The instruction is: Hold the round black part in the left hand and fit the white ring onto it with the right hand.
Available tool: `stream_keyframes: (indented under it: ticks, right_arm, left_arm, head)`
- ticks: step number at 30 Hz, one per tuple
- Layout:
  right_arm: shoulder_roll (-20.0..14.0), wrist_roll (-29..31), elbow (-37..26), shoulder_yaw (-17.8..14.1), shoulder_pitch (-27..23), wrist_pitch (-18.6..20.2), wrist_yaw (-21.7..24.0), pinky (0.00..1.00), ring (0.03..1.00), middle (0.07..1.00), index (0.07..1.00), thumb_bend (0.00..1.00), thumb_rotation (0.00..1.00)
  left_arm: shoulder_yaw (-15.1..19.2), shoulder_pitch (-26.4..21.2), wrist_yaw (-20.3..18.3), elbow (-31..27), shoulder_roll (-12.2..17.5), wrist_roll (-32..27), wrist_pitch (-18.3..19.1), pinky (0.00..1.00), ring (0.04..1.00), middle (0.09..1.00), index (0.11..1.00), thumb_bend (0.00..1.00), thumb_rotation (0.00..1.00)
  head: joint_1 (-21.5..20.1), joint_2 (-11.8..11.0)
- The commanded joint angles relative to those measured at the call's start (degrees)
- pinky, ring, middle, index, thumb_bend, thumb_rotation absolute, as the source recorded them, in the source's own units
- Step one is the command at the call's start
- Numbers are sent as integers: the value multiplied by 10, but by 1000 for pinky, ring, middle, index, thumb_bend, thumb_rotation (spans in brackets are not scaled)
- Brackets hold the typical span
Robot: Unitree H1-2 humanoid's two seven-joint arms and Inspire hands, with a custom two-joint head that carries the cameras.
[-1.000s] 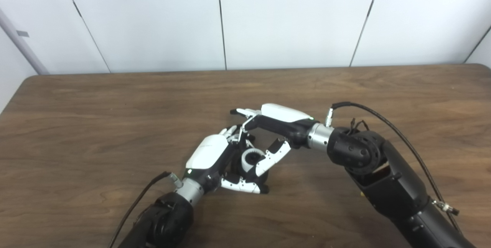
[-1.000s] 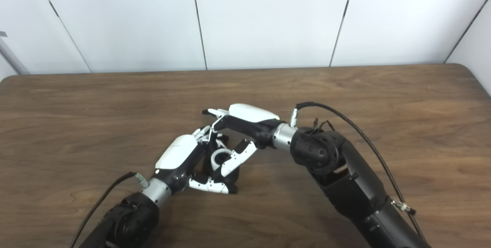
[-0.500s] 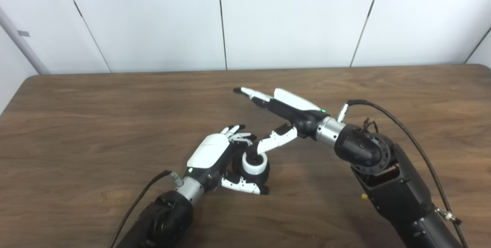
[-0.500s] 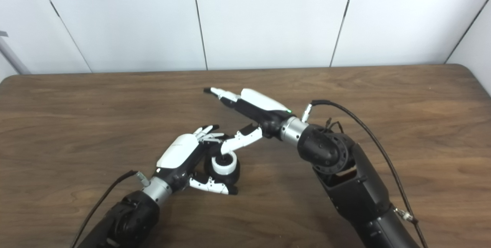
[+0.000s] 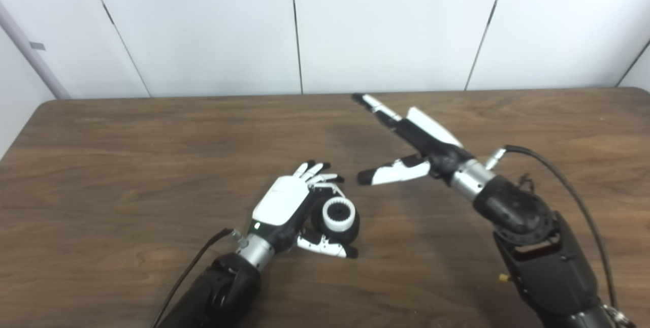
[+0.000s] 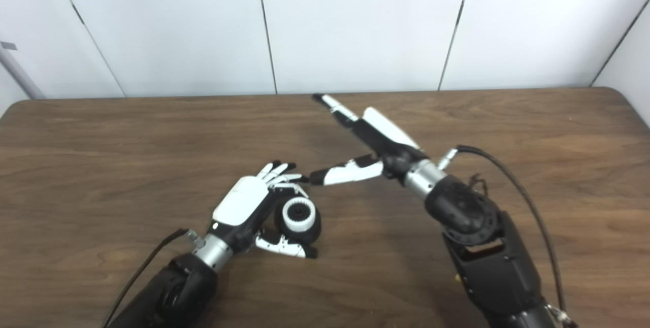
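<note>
Left hand (image 5: 284,206) rests low on the worktop (image 5: 127,165), its fingers and thumb curled around the round black part (image 5: 350,229) so that the part's open face tilts up and toward the right. That grip braces the part against the wood and leaves its top reachable. The white ring (image 5: 339,215) sits on that face, its toothed inner edge showing around a dark centre; it looks seated, though how deep it sits cannot be told from these views. Right hand (image 5: 421,142) hovers above the worktop, up and to the right of the part and apart from it, holding nothing, with fingers stretched straight toward the far edge and the thumb pointing left toward the ring. Judging by the ring's place on the part, the fitting appears done or nearly done.
</note>
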Motion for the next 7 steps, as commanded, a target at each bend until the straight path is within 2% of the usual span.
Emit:
stream_keyframes:
  ticks: [1, 7]
  right_arm:
    - [-20, 16, -27, -24, 7, -20, -20, 1000, 1000, 1000, 1000, 1000, 615]
    - [-52, 62, -27, -103, 104, -54, -59, 1000, 1000, 1000, 1000, 1000, 605]
  left_arm:
    - [-15, 32, 6, 70, -6, 18, 3, 1000, 963, 835, 480, 520, 43]
    - [-15, 23, 27, 99, -10, 33, -4, 1000, 971, 840, 481, 520, 43]
  head:
    - [1, -1]
    - [-1, -16]
